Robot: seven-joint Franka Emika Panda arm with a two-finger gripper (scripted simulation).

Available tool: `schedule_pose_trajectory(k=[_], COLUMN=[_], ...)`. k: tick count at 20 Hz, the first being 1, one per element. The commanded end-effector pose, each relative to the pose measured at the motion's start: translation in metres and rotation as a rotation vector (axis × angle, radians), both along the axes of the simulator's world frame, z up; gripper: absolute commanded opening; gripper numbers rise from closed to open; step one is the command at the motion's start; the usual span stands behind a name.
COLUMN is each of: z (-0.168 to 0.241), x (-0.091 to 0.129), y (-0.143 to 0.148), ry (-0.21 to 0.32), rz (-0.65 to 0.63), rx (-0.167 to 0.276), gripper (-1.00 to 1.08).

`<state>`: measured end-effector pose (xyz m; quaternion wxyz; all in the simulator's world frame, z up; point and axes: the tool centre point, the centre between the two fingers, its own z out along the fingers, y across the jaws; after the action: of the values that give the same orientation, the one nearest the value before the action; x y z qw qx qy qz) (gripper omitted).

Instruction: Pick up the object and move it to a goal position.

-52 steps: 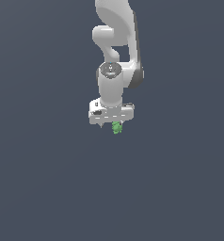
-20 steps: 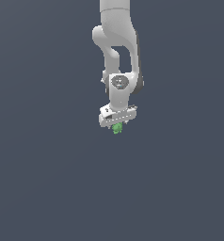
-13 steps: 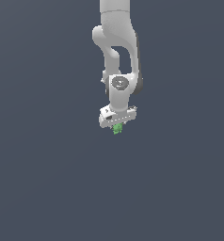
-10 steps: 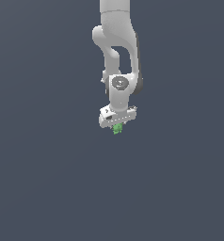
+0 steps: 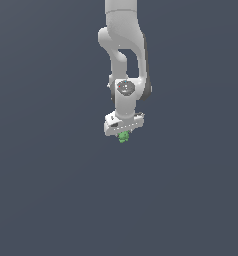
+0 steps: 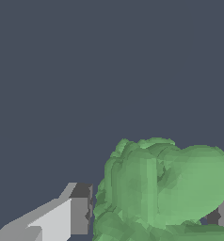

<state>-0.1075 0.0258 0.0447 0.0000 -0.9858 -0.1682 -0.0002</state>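
Wrist view: gripper (image 6: pixel 149 214) closed on the lumpy green object (image 6: pixel 163 188), held aloft, liable to slip loose on any jerk, given its irregular shape.

Since 2.6 s ago: arm (image 5: pixel 125 55) reposed, gripper (image 5: pixel 123 134) shifted slightly toward exterior view's right.

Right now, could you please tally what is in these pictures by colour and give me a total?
Green: 1, the lumpy object held between the fingers of the gripper.
White: 1, the robot arm with its gripper.
Total: 2.
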Motion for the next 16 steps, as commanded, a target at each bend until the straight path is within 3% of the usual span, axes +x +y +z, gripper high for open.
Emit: schedule_pose_trajectory(k=[1,7,16], z=[0.005,0.027,0.074], x=[0.004,0.023,0.065], y=[-0.008,-0.041,-0.112], ry=[-0.001,-0.001,-0.001], rz=[-0.001,-0.001,-0.001], rx=[0.0,0.0,0.001], gripper=[-1.0,-1.0,-1.0])
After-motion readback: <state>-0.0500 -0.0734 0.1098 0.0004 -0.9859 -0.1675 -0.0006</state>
